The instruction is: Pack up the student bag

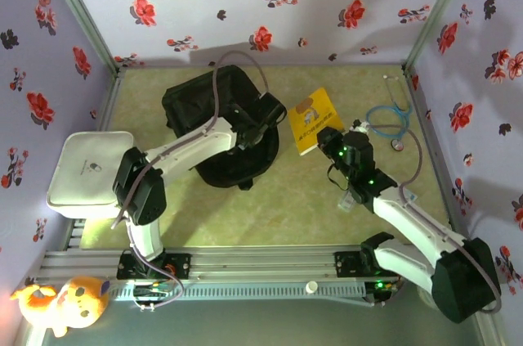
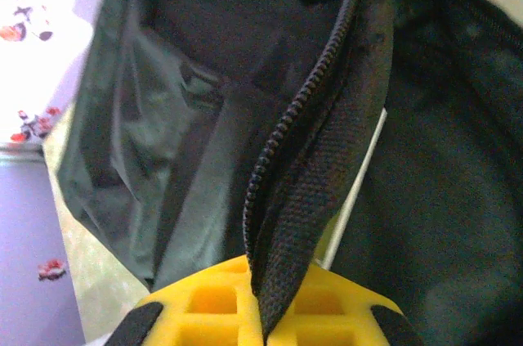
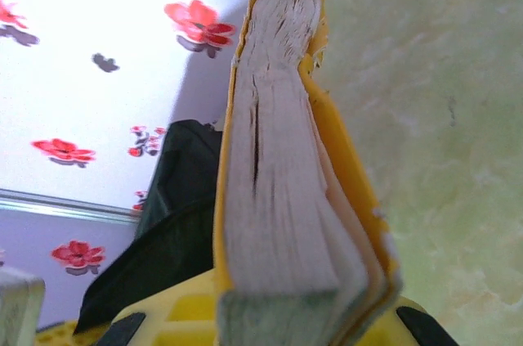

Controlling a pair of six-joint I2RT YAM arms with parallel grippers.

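The student bag (image 1: 214, 121), a large black backpack, lies at the middle back of the table. My left gripper (image 1: 260, 123) is at the bag's right side. In the left wrist view it (image 2: 265, 313) is shut on the bag's zip-edged fabric flap (image 2: 306, 190), with the dark lining (image 2: 163, 117) showing behind the flap. A yellow book (image 1: 313, 119) is held up in the air, tilted, just right of the bag. My right gripper (image 1: 337, 148) is shut on its near end. The right wrist view has the book's page edge (image 3: 274, 190) standing between the jaws of that gripper (image 3: 278, 317), and the bag (image 3: 167, 231) lies behind on the left.
A white lidded box (image 1: 86, 168) sits at the table's left edge. A teal stethoscope (image 1: 391, 121) lies at the back right near the wall. An orange plush toy (image 1: 61, 303) sits outside the frame rail at the near left. Floral walls close three sides.
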